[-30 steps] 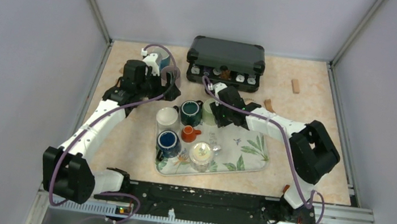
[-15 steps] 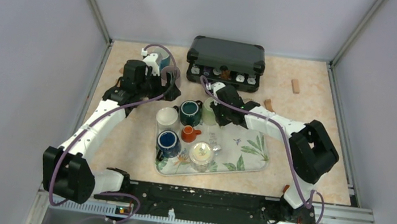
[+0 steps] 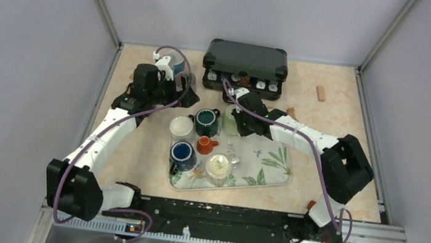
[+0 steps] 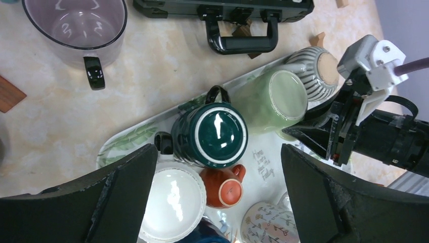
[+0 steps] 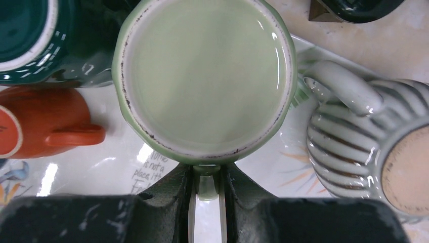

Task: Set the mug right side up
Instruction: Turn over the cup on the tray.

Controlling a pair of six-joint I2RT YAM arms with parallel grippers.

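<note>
Tray (image 3: 275,173) mid-table, crowded. Orange cup (image 5: 45,126) near-left of pale green mug (image 5: 205,76). Mug on tray's far part, base up, axis roughly upright, handle pointing right. Right gripper (image 5: 206,174) pinched on handle. Dark green mug (image 4: 215,132) just left, striped mug (image 5: 364,147) just right. Left gripper (image 4: 217,152) spread wide, empty, above. Black case (image 3: 246,60) beyond.

One pale-green mug (image 5: 205,76), one tray (image 3: 271,165), one case (image 3: 245,59)

At the right pincer (image 5: 206,202), a pale green mug (image 5: 205,76); right of it a grey-striped mug (image 5: 349,136), left an orange cup (image 5: 45,121) and teal mug (image 5: 25,40); leaf-printed tray (image 3: 270,159).
</note>
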